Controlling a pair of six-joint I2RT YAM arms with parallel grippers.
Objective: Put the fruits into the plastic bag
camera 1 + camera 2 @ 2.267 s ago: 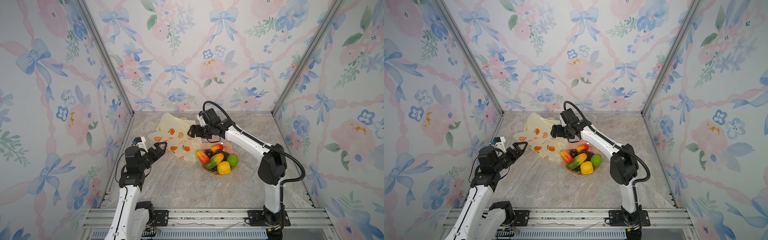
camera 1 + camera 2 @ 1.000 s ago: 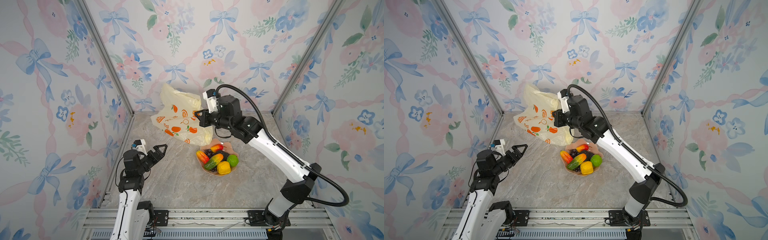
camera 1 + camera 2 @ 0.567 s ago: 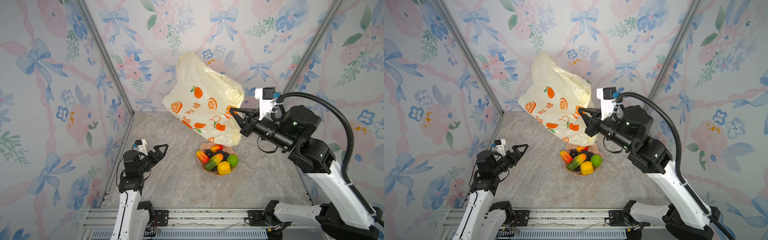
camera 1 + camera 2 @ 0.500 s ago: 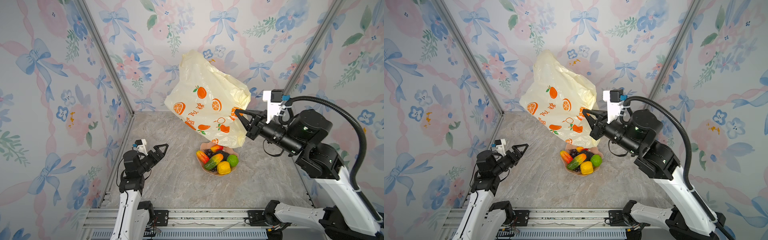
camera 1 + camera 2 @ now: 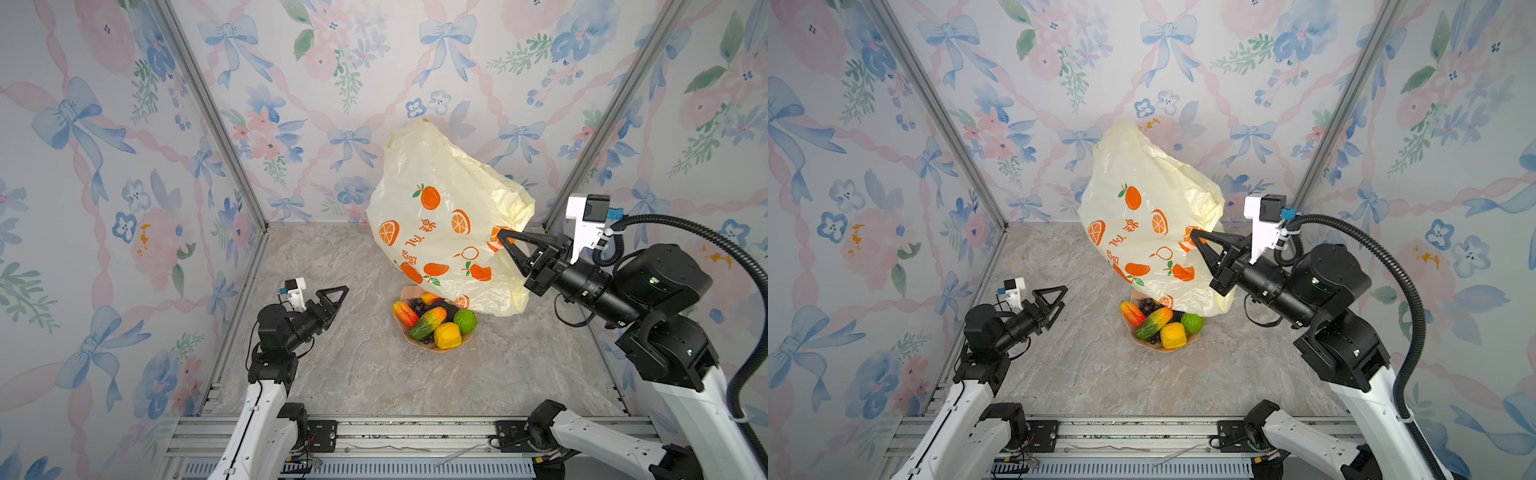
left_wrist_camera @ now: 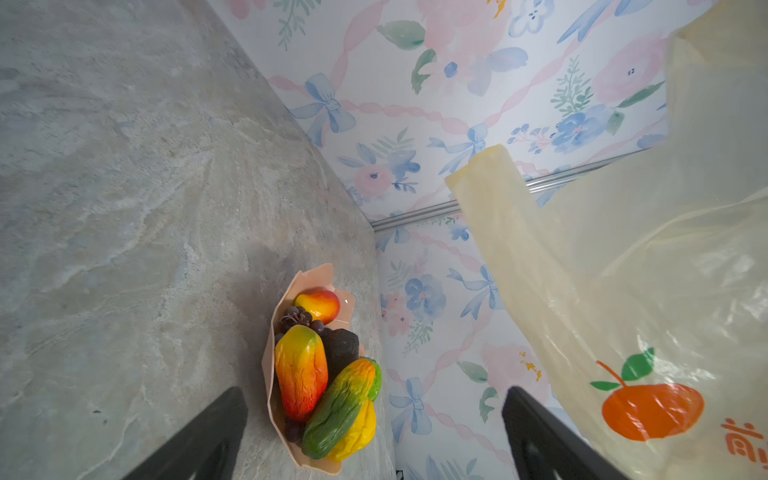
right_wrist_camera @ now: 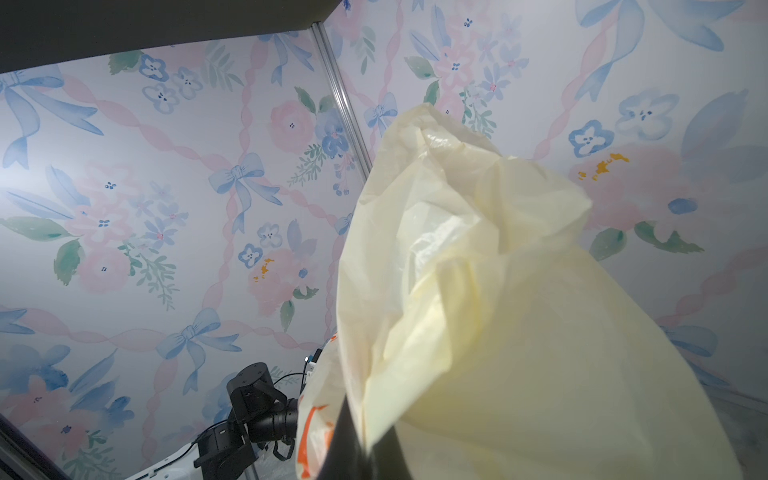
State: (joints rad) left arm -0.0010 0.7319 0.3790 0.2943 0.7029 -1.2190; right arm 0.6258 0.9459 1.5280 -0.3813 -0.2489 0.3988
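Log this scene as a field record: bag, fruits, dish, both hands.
bag: thin pale-yellow plastic bag printed with oranges, held aloft
right hand: shut on the plastic bag's edge
left hand: open, empty, apart from bag and fruits
dish: wavy-edged pink dish on marbled tabletop
fruits: glossy toy fruits, piled in dish

Both arms match, with white lower links and black joint housings. On the right arm [image 5: 660, 291], a thick black ribbed hose [image 5: 706, 237] loops in behind the right gripper [image 5: 503, 237], beside a white camera bracket [image 5: 582, 224] with a blue plug [image 5: 614, 214]. The left arm [image 5: 270, 332] has thin black wires and a smaller white bracket [image 5: 296, 291] just behind the left gripper [image 5: 337, 297]. Both grippers have black triangular fingers.
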